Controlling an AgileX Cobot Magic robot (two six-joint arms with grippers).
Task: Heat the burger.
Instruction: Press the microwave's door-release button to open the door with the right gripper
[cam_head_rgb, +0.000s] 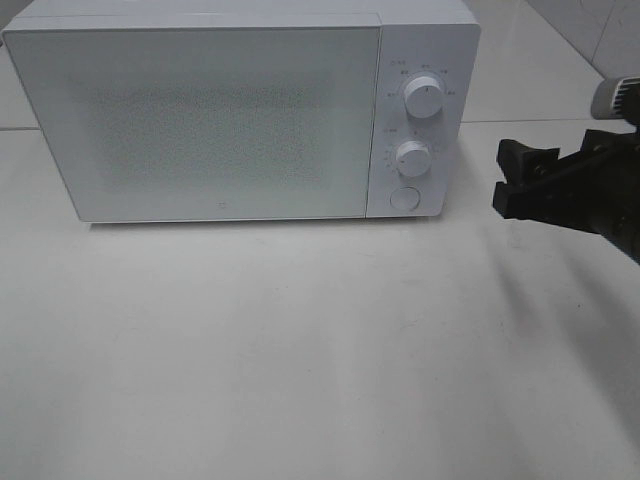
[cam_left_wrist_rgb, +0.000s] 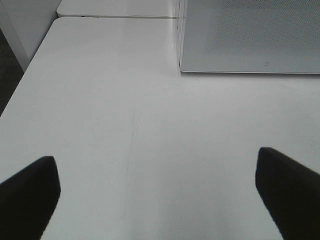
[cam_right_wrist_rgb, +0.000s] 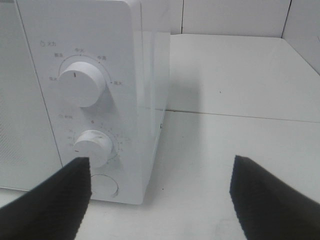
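The burger is out of view in all three views. A white microwave (cam_head_rgb: 200, 120) stands at the back of the table with its door shut. On its control panel are an upper knob (cam_head_rgb: 424, 98), a lower knob (cam_head_rgb: 412, 157) and a round button (cam_head_rgb: 404, 198). My right gripper (cam_head_rgb: 515, 180) hovers to the right of the panel, open and empty. In the right wrist view its fingers (cam_right_wrist_rgb: 50, 200) frame the lower knob (cam_right_wrist_rgb: 93, 146) and the button (cam_right_wrist_rgb: 104, 185). My left gripper (cam_left_wrist_rgb: 157, 190) is open over bare table, with the microwave's corner (cam_left_wrist_rgb: 250, 45) ahead of it.
The white table (cam_head_rgb: 300, 350) stretches in front of the microwave. A second table surface (cam_right_wrist_rgb: 240, 70) lies behind, past a seam. The table's left edge (cam_left_wrist_rgb: 25, 80) drops off to a dark floor.
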